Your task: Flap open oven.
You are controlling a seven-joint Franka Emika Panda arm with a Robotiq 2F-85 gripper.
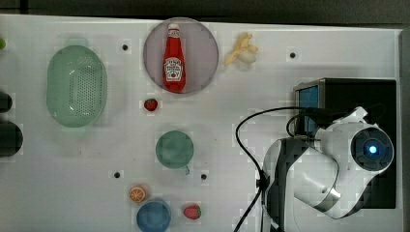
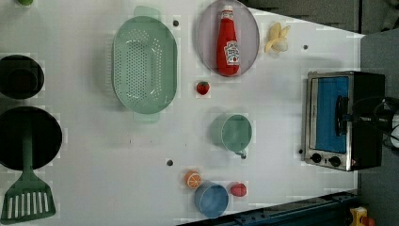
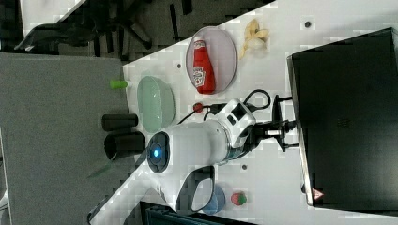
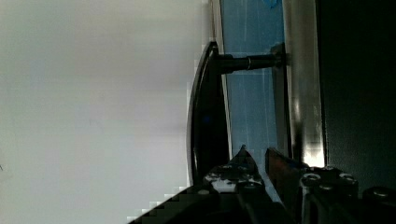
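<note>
White counter point(image 1: 96, 159) fills the top view, with the oven point(image 1: 348, 92) at the right edge, half hidden under the robot arm. At the right of the left view, the oven's blue glass door looks shut, and the gripper point(image 2: 346, 116) reaches its bar handle point(image 2: 339, 123). Low in the wrist view, the gripper's narrowly parted fingers point(image 4: 243, 158) sit beside the handle, though a grip cannot be made out.

I am looking at a white table point(image 1: 72, 159) dotted with dark bolt holes point(image 1: 125, 47), evenly lit. In the right view, grey floor point(image 3: 56, 103) runs beside the table, and the dark legs of a chair point(image 3: 136, 23) stand beyond it. A blue rail point(image 2: 291, 212) edges the table in the left view.
</note>
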